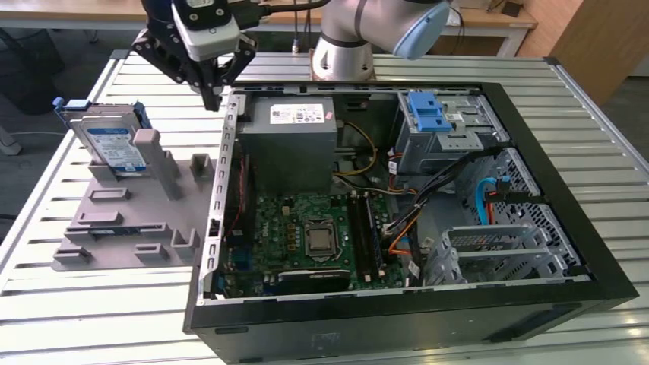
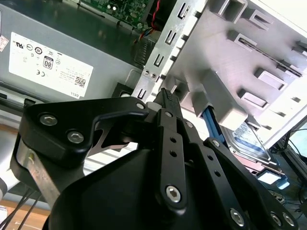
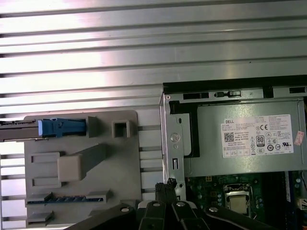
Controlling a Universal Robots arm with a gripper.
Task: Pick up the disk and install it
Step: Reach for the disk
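The disk stands on edge in a grey holder plate on the table, at the exterior view's left, its blue-and-white label facing the camera and blue rails at its sides. My gripper hangs above the gap between the holder and the open computer case, right of the disk and apart from it. The black fingers are pressed together, shut on nothing. In the first wrist view the disk appears edge-on with a blue rail, and the gripper sits over the case's metal edge.
A grey power supply box with a white sticker lies inside the case, just beside the gripper. A silver drive cage with a blue latch sits at the case's far right corner. The motherboard and cables fill the case floor. The slatted metal table surrounds everything.
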